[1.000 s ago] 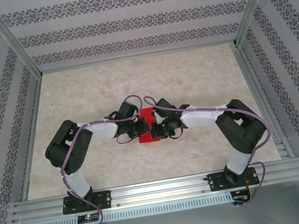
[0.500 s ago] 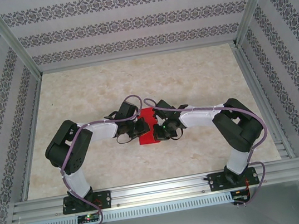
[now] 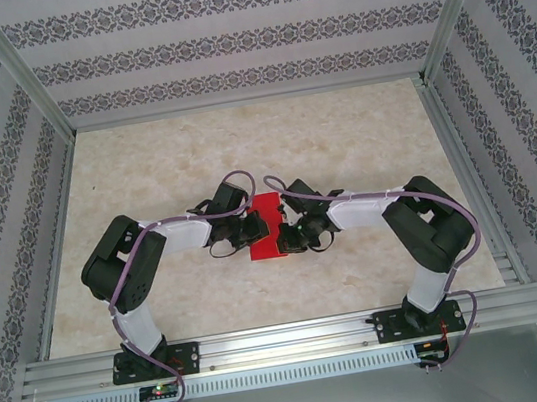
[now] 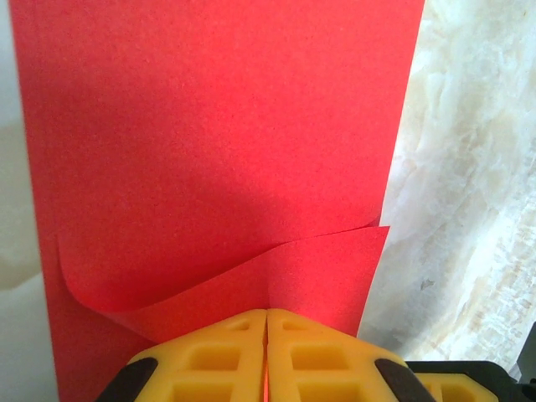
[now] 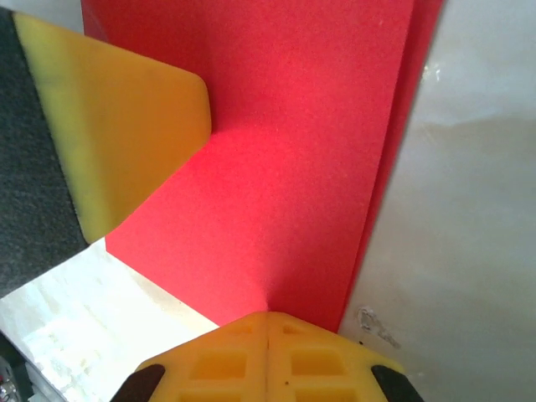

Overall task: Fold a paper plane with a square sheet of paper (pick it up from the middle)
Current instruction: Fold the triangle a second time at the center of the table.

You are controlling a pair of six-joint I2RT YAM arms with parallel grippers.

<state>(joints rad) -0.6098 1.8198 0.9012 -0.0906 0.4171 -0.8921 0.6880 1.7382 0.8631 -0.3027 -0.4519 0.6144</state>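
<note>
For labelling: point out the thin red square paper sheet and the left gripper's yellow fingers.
red paper sheet [image 4: 218, 126], left wrist view, flat upper face.
left gripper's fingers [image 4: 213, 360], left wrist view, one finger's top.

The right gripper [image 3: 286, 236] has been slid a little toward 4 o'clock in the top view, away from the middle of the square sheet of paper [image 3: 266, 211]. More red has been left bare on the sheet's 3 o'clock side, so it looks wider there. The elbow [image 3: 424, 223] of the right arm has been drawn in a little toward 9 o'clock. The loop of purple cable [image 3: 293, 192] above the sheet has been nudged toward 3 o'clock. The sheet itself may have been shifted a tiny bit, but that is too small to tell.
</note>
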